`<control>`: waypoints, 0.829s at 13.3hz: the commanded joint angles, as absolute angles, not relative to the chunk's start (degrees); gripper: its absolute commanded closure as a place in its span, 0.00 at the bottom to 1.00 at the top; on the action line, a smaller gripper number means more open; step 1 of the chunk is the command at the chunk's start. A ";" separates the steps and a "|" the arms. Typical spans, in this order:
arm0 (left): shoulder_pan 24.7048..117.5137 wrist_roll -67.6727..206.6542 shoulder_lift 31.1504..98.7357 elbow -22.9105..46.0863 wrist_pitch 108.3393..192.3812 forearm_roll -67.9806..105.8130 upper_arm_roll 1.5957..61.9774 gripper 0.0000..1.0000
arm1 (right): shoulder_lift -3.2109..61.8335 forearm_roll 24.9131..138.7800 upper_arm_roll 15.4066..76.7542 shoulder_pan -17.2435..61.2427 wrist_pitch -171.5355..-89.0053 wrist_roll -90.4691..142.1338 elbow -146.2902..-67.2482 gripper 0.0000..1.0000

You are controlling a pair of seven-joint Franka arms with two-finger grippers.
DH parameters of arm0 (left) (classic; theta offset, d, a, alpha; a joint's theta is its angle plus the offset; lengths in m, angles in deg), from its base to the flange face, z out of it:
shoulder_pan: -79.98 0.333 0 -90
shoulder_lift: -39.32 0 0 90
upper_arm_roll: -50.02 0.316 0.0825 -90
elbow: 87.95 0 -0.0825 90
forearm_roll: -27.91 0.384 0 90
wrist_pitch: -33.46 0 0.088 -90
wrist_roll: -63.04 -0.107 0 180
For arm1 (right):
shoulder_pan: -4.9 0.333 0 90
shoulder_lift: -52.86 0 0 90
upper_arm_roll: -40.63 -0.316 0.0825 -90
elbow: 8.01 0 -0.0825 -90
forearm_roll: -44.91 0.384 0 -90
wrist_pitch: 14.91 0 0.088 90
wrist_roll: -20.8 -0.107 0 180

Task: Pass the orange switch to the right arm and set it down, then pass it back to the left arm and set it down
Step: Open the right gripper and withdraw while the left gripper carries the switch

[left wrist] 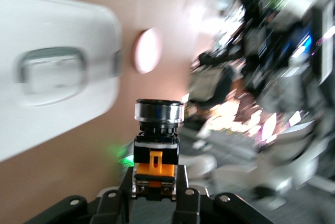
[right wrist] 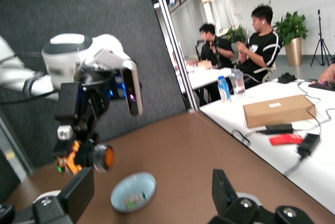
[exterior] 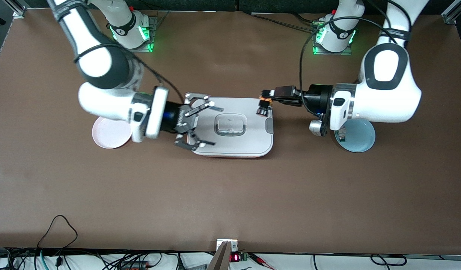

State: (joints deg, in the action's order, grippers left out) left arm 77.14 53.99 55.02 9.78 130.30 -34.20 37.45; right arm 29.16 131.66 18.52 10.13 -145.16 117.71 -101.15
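The orange switch (exterior: 262, 107), a small black block with orange markings, hangs over the corner of the white box (exterior: 234, 147) toward the left arm's end. My left gripper (exterior: 264, 100) is shut on it. In the left wrist view the switch (left wrist: 156, 153) stands upright between the fingers (left wrist: 184, 192), silver cap outward. My right gripper (exterior: 214, 126) is open and empty over the box's other end, pointing toward the switch. In the right wrist view the switch (right wrist: 86, 156) hangs from the left gripper (right wrist: 78, 116), apart from my open right gripper (right wrist: 152, 188).
A pink plate (exterior: 110, 134) lies beside the box toward the right arm's end. A pale blue plate (exterior: 360, 138) lies toward the left arm's end with a small white-grey, green-ended part (exterior: 341, 137) in it. The box lid has a grey-rimmed handle recess (exterior: 230, 125).
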 commanded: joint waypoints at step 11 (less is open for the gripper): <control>86.31 -2.85 54.88 8.99 118.71 21.63 37.46 0.93 | 32.91 90.82 18.22 -4.77 -139.98 69.22 -106.80 0.00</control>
